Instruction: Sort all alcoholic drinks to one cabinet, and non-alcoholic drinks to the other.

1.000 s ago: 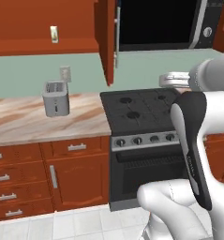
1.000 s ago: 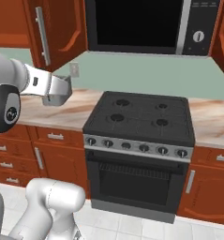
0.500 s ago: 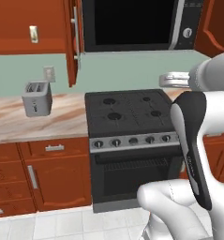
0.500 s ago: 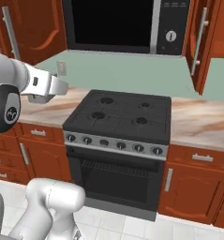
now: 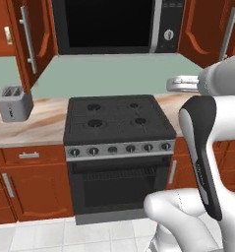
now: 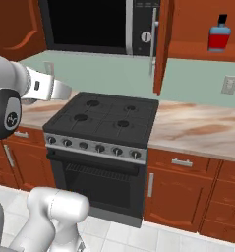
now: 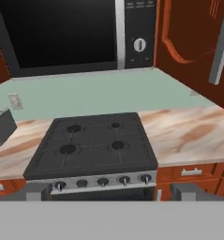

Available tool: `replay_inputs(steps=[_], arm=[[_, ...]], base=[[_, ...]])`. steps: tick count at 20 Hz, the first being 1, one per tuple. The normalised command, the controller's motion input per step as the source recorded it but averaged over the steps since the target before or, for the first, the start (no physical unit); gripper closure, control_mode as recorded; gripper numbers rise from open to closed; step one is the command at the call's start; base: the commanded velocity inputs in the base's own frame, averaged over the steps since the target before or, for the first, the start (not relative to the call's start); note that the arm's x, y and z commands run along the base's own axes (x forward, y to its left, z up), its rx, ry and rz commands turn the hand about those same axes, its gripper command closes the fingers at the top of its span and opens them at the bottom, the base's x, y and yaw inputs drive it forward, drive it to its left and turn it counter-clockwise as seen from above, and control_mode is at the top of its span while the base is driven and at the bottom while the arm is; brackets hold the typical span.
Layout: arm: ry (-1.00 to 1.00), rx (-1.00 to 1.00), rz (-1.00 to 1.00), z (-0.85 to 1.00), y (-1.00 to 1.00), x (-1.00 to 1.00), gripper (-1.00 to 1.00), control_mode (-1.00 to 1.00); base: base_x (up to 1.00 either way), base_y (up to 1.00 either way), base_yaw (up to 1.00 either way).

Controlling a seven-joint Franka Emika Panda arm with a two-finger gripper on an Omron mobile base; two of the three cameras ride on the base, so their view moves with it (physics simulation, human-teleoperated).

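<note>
Right base view shows the squat red bottle with pale-blue shoulders and black cap [image 6: 219, 33] standing upright on the plank shelf of the open red-brown wooden wall cabinet [image 6: 197, 29], high up and well apart from the pincer, off to its right. That one alcoholic drink is judged to be placed already; where the slim brown bottle, the cream-white carton and the dark-brown lidded cup stand cannot be told, so most of the sorting is judged to be left undone.

In the hand view the two-finger pincer [image 7: 112, 191] is seen with its dark tips spread as wide as they go, and nothing is held between them. Directly ahead of the pincer and below it lies the black four-burner stove [image 7: 94, 147], with the black microwave [image 7: 76, 35] mounted above it. The marbled pale countertop [image 7: 188, 133] extends to the pincer's right beneath an open cabinet door [image 7: 197, 42]. To the pincer's left, the grey toaster [image 5: 14, 103] is set on the counter under the other red-brown wall cabinet's open door [image 5: 33, 39], as seen in the left base view.
</note>
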Motion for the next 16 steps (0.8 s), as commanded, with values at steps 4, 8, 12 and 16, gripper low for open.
replay_inputs(steps=[4,8,12,16], arm=[[0.00,0.00,0.00,0.00,0.00,0.00,-1.00,1.00],[0.00,0.00,0.00,0.00,0.00,0.00,-1.00,1.00],[0.00,0.00,0.00,0.00,0.00,0.00,-1.00,1.00],[0.00,0.00,0.00,0.00,0.00,0.00,-1.00,1.00]], base=[[-0.16,-0.68,0.09],[-0.18,-0.66,0.09],[-0.20,-0.63,0.09],[-0.20,-0.59,0.09]])
